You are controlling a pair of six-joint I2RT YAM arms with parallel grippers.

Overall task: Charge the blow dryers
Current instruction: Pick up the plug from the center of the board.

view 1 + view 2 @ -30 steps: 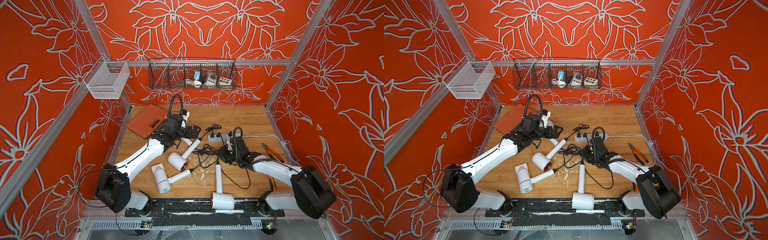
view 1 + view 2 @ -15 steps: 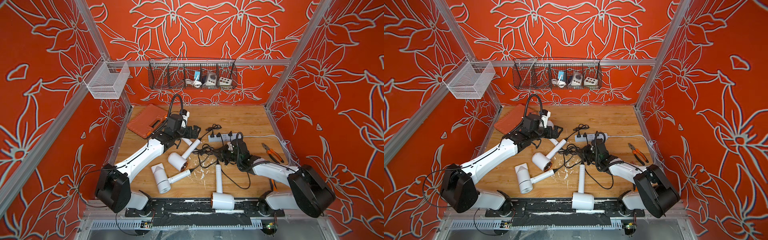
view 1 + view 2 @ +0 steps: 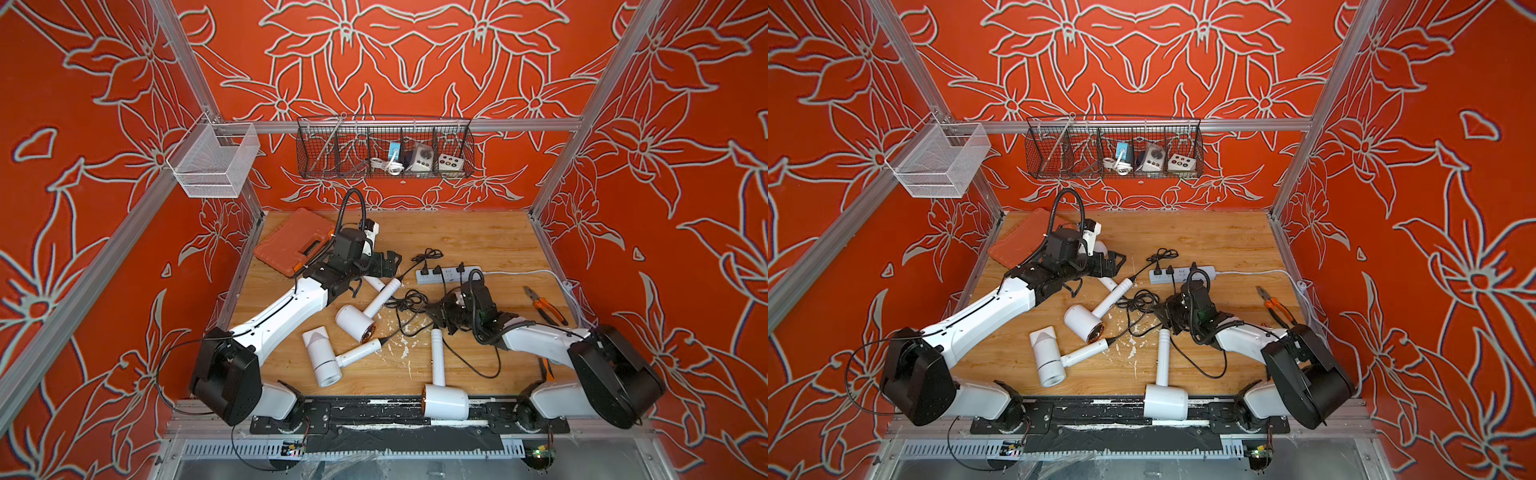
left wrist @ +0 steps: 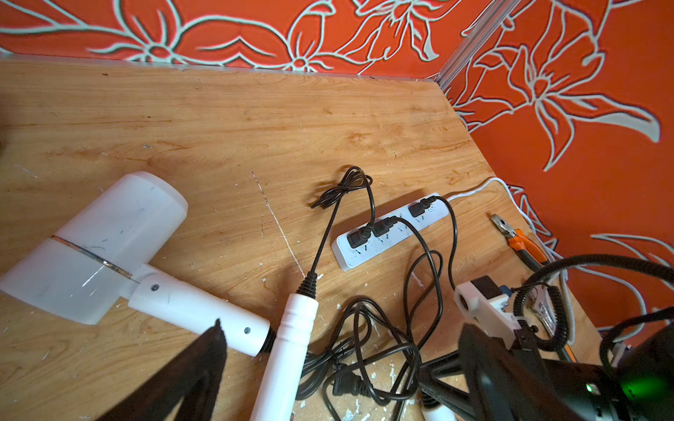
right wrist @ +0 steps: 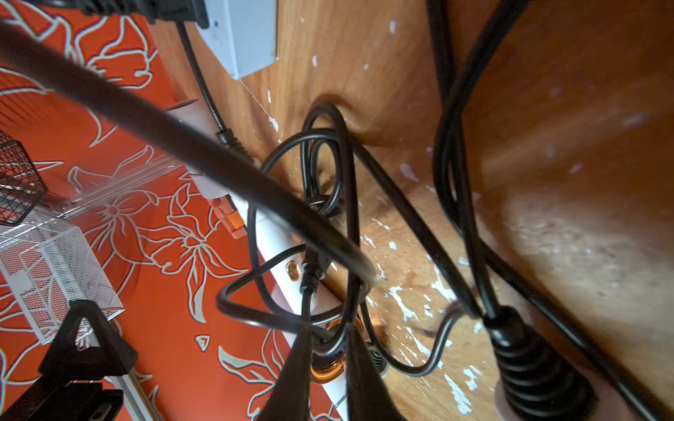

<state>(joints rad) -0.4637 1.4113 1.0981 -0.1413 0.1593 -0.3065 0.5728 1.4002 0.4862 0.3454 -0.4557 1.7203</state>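
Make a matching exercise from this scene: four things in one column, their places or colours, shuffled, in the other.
1. pliers
2. case
3. power strip
4. black basket

A. hanging above the table
B. white, mid-table
C. orange, far left corner
D. lying flat at the right edge

Pairs: 1-D, 2-C, 3-B, 4-A
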